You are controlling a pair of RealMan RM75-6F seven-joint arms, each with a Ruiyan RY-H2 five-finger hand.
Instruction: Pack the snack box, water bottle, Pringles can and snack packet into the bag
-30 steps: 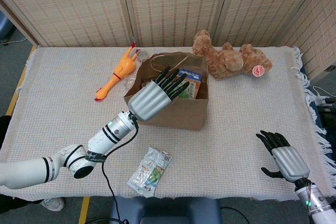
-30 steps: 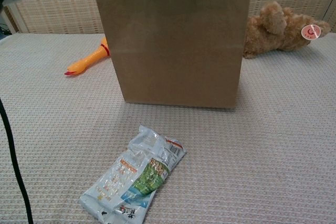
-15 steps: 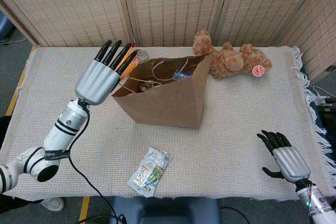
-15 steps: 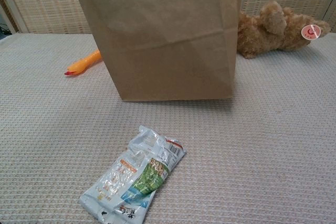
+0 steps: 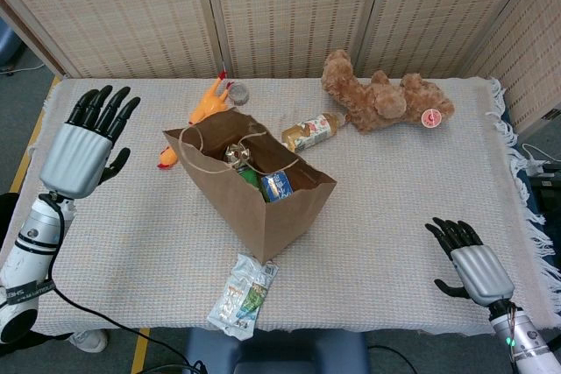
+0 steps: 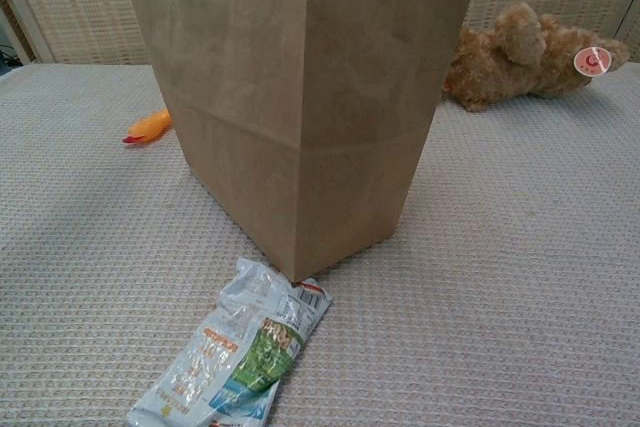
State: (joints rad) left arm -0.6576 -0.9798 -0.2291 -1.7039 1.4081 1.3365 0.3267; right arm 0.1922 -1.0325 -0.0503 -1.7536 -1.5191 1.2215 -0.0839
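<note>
The brown paper bag (image 5: 263, 208) stands open at mid-table, turned corner-first toward me, and fills the chest view (image 6: 300, 107). Inside it I see a blue snack box (image 5: 277, 186), something green and crumpled foil. The snack packet (image 5: 242, 295) lies flat on the cloth at the bag's near corner (image 6: 232, 365). A labelled bottle (image 5: 310, 131) lies on its side behind the bag. My left hand (image 5: 84, 140) is raised at the far left, fingers spread, holding nothing. My right hand (image 5: 469, 262) hovers at the front right, empty.
A brown teddy bear (image 5: 381, 98) lies at the back right (image 6: 530, 52). An orange rubber chicken (image 5: 203, 111) lies behind the bag's left side (image 6: 150, 125), with a small grey round object (image 5: 238, 92) beside it. The table's front edge is just beyond the packet.
My left hand has moved away from above the bag and swung far left. The bag has slid forward and turned, now reaching the packet. The bottle behind it has come into sight.
</note>
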